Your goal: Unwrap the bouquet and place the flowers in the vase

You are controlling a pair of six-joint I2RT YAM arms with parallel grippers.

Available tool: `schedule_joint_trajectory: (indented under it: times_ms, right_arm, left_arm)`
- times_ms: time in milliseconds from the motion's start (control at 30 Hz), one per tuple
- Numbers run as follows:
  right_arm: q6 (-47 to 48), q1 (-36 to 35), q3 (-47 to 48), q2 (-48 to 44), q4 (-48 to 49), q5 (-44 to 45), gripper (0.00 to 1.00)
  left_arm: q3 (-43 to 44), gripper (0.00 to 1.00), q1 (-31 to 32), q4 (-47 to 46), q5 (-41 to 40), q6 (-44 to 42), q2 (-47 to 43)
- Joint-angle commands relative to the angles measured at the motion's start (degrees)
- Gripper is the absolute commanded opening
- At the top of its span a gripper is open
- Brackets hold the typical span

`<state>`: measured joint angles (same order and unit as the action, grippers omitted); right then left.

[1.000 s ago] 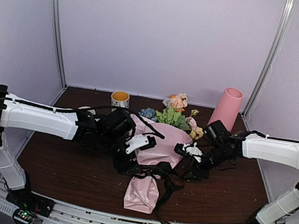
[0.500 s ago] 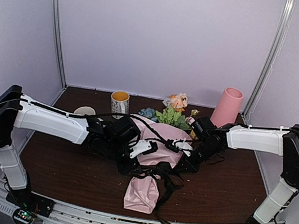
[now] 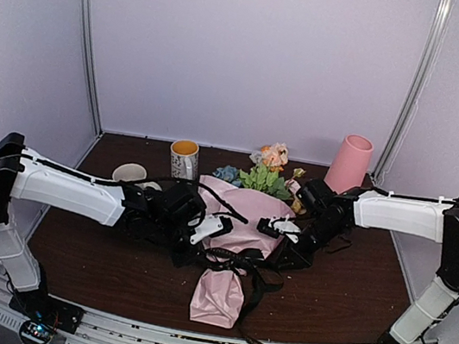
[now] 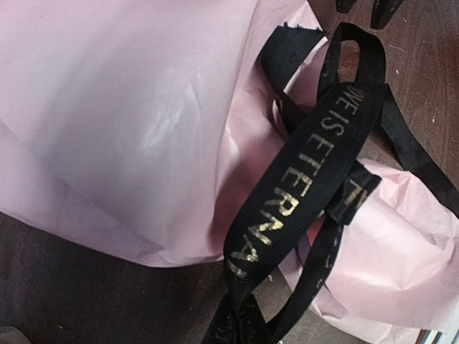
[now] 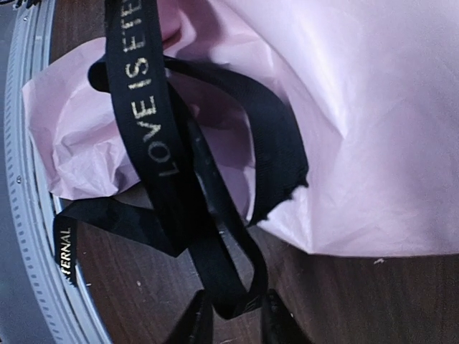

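Note:
The bouquet (image 3: pixel 244 218) lies on the table in pink tissue paper (image 4: pixel 129 122), and its flowers (image 3: pixel 263 177) point toward the back wall. A black ribbon (image 4: pixel 301 172) with gold lettering is tied round the paper's narrow end. My left gripper (image 4: pixel 240 326) is shut on one strand of that ribbon at the paper's left edge (image 3: pixel 203 253). My right gripper (image 5: pixel 237 319) sits at the bouquet's right side (image 3: pixel 275 256). Its jaws stand slightly apart, with a loop of the ribbon (image 5: pixel 215 236) lying between the fingertips (image 5: pixel 197 319). The tall pink vase (image 3: pixel 349 163) stands upright at the back right.
A patterned mug (image 3: pixel 184 158) with a yellow inside stands at the back, left of the flowers. A small white cup (image 3: pixel 129 172) sits beside it. The table's metal front rail (image 5: pixel 29 215) runs close below the bouquet's wrapped end (image 3: pixel 218 297).
My left gripper has closed onto the ribbon strand. My right gripper has stayed at the bouquet's right side by the ribbon loop, and its jaws have narrowed.

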<state>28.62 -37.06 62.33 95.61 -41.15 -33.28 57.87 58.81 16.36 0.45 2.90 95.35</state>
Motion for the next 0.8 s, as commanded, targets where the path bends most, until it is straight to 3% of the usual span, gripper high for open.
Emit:
schedule_joint_trajectory:
  times_ms: [0,367,767]
  right_arm:
    - [1.24,-0.25,2.22,-1.98,-3.83,-2.47,0.29]
    - [-2.98,-0.71,16.03,9.15,-8.82,-10.85,0.25]
    - [-6.54,-1.00,21.04,16.63,-11.96,-7.57,0.41]
  left_arm:
    - [-4.13,0.00,-0.23,-7.64,0.57,0.23,-4.38]
    - [-12.15,0.02,0.25,-14.80,-2.46,-4.95,-13.04]
    - [-12.08,0.02,1.63,-14.43,-2.92,-6.37,-11.10]
